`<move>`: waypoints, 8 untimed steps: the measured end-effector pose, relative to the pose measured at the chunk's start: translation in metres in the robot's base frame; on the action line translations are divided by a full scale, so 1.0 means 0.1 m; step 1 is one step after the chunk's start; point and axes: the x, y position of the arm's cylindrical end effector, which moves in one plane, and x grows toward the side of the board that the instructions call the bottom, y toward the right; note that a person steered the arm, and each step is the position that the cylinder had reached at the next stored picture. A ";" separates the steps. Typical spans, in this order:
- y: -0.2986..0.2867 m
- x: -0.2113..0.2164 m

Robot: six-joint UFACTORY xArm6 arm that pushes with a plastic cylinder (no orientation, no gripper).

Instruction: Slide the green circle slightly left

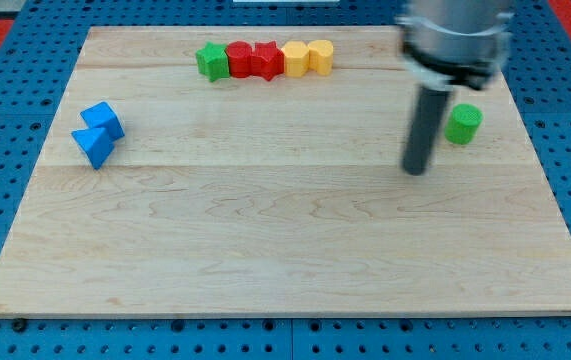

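Note:
The green circle [463, 123] is a short green cylinder standing near the right edge of the wooden board [285, 260]. My dark rod comes down from the view's top right, and my tip [417, 170] rests on the board to the left of and a little below the green circle. A small gap separates them, so the tip is not touching the block.
A row of blocks lies along the top edge: a green star [212, 61], a red circle [238, 58], a red star [266, 59], a yellow block [295, 59] and a yellow heart [320, 55]. Two blue blocks [97, 132] sit touching at the left.

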 end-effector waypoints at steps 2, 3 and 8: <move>1.01 -0.39; 0.77 -0.64; 0.15 -0.38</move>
